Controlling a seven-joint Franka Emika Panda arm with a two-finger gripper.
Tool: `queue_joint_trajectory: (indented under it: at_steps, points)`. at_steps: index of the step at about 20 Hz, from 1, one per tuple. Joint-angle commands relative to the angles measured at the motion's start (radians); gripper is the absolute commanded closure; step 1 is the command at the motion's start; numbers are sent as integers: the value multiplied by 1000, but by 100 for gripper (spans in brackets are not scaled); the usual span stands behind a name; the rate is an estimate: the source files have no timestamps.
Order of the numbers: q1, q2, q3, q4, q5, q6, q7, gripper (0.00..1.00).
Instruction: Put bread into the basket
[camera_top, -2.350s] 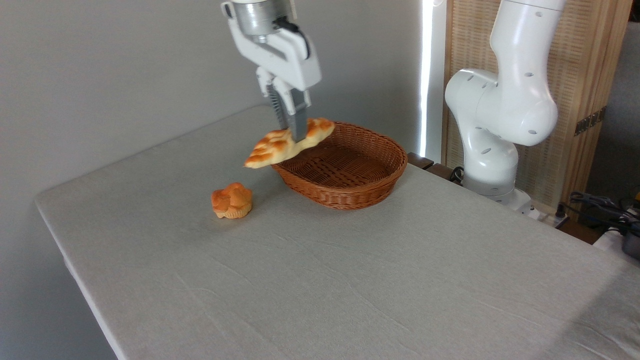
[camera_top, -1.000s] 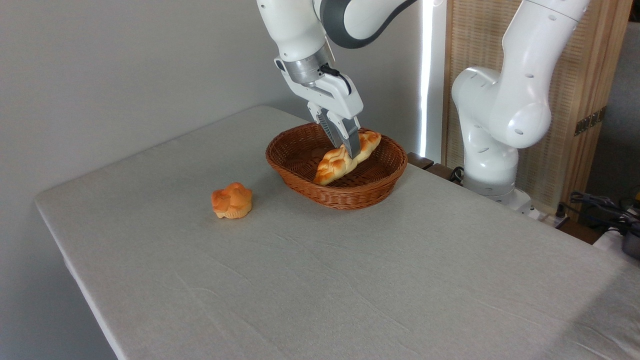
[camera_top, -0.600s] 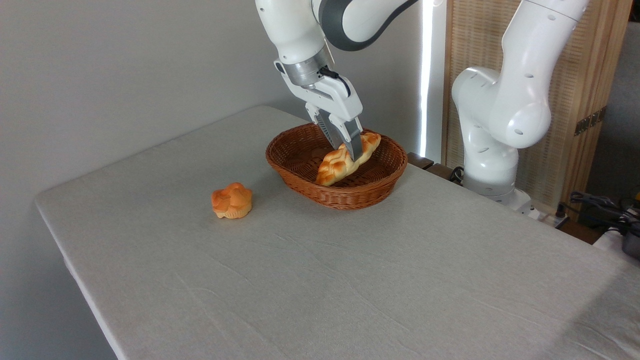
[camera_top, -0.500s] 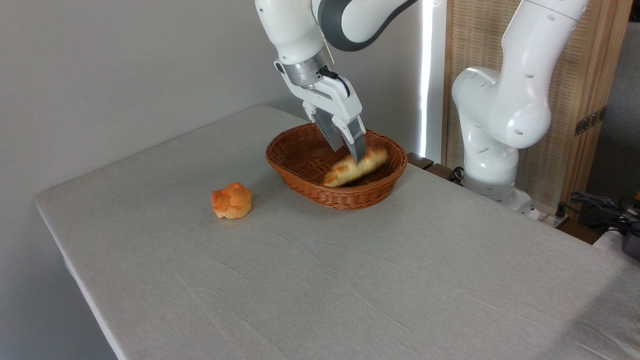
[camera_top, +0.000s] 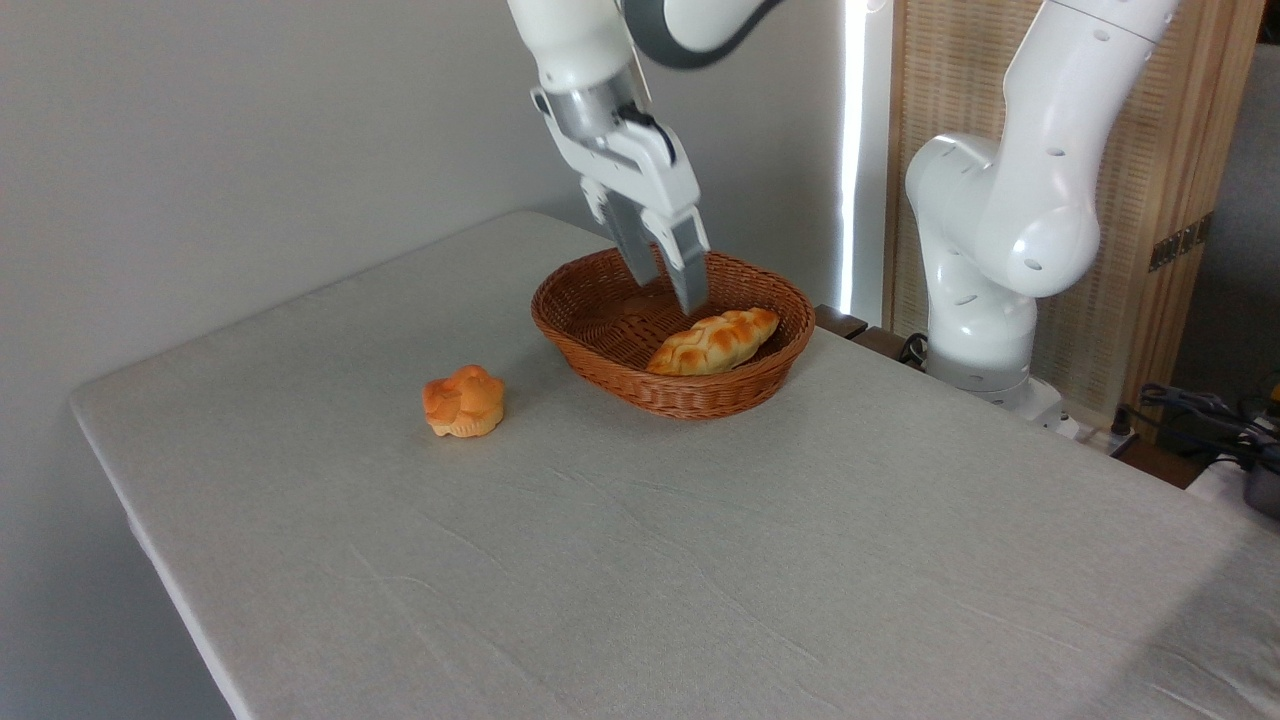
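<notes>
Inside the basket (camera_top: 600, 345) on the table (camera_top: 700, 540), the bread (camera_top: 713, 341) lies toward the right side, while the hand (camera_top: 668, 292) hovers above it, released and empty.

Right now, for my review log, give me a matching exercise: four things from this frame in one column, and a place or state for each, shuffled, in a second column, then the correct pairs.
Things:
1. braided loaf
2. wicker basket
3. pincer
4. round orange bun

Places or states:
A. open, holding nothing, above the basket
B. alone on the tablecloth, left of the basket
C. lying inside the basket, toward its right side
D. standing on the table toward its far edge, holding one item

Pairs: 1-C, 2-D, 3-A, 4-B
</notes>
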Motion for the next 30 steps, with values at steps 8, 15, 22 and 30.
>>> queue_joint_trajectory:
  at_steps: [8, 15, 22, 30]
  points:
    - [263, 308, 62, 506, 14, -6, 216, 0]
    - [469, 456, -142, 679, 14, -30, 207, 0]
    - [469, 456, -141, 687, 24, -40, 204, 0]
    - [457, 450, -119, 686, 61, -60, 207, 0]
